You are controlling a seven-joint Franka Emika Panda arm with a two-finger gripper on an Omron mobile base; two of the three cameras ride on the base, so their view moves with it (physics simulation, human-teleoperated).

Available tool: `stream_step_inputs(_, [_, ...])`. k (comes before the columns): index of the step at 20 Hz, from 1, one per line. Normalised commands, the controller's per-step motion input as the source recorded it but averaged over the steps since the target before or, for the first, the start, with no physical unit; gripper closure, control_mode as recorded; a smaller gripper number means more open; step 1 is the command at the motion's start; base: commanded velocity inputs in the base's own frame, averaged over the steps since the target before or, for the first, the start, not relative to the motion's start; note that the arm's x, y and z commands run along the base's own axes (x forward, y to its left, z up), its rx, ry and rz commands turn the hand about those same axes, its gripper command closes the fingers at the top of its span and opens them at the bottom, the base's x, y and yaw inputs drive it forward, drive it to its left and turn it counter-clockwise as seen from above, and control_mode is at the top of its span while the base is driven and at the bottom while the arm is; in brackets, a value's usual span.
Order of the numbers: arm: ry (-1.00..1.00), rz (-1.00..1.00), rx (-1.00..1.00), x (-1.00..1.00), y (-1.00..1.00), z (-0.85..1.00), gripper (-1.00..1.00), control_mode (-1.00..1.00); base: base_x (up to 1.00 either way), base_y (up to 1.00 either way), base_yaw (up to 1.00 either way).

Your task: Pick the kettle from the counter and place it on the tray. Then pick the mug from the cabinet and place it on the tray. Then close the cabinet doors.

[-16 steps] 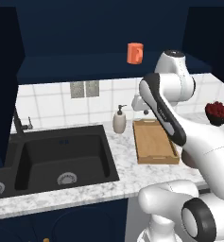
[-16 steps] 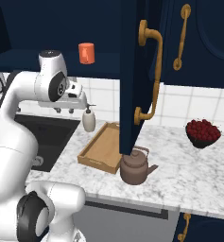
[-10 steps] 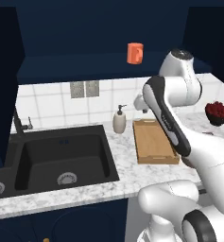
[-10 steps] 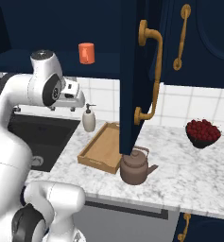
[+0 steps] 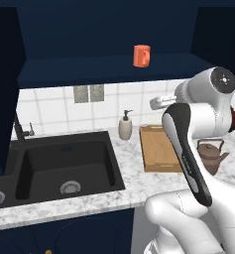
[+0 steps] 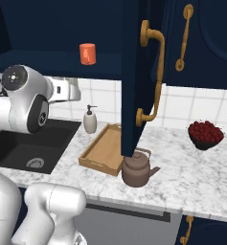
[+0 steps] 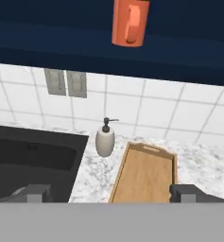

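Hand view: I held the gripper (image 7: 108,193) with fingers spread wide and empty above the tray (image 7: 144,177); the mug (image 7: 130,22) sat at twelve o'clock in the cabinet (image 7: 61,42), while the kettle (image 6: 136,168) stood out of view on the counter (image 6: 191,177) just beside the tray.

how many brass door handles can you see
3. One on the open cabinet door, one on the shut upper door to its right, one on a lower cabinet. Others may be hidden.
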Motion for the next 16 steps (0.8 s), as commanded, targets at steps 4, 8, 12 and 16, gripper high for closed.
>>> stream_step_inputs(4, [-0.29,0.0,0.0,0.14,0.0,0.84,-1.0,-1.0,0.0,0.0,0.0])
stream_step_inputs(8, [-0.1,0.0,0.0,0.16,0.02,0.43,-1.0,-1.0,0.0,0.0,0.0])
stream_step_inputs(12, [0.02,0.0,0.0,0.18,0.02,0.07,-1.0,-1.0,0.0,0.0,0.0])
stream_step_inputs(16, [0.01,0.0,0.0,0.22,0.02,0.0,-1.0,-1.0,0.0,0.0,0.0])
